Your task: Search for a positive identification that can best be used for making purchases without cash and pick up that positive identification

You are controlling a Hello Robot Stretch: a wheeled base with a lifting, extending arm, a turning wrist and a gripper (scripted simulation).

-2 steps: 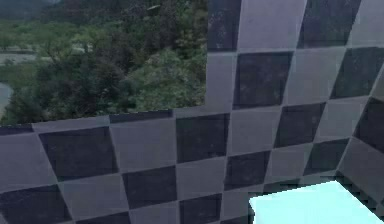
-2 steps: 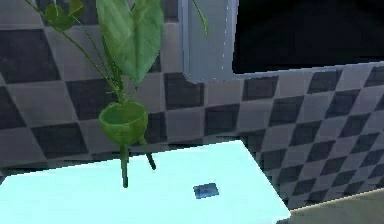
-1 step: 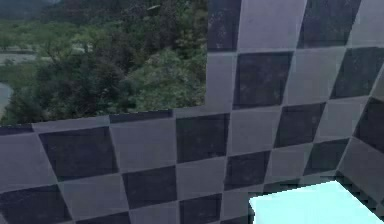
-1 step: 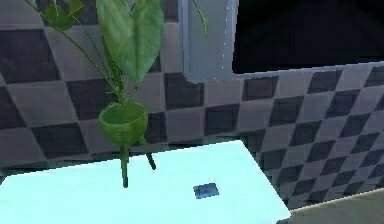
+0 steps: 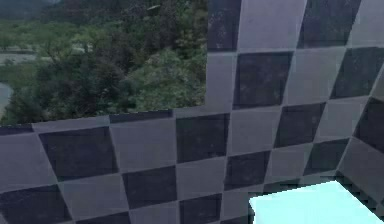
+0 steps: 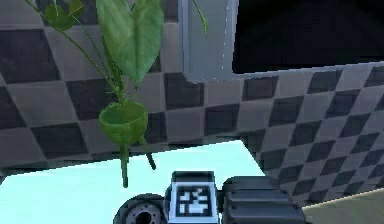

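Though the gripper (image 6: 142, 212) sits at the near edge of the pale table (image 6: 60, 185), I cannot tell whether its fingers hold anything, nor where the payment card lies.

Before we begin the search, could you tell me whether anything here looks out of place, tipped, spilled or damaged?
Nothing stands out. The potted plant stands upright on the pale tabletop, with no spill around it, and the checkered wall looks intact.

Matt wall tiles (image 5: 150, 150) — smooth pale tabletop (image 6: 60, 185)
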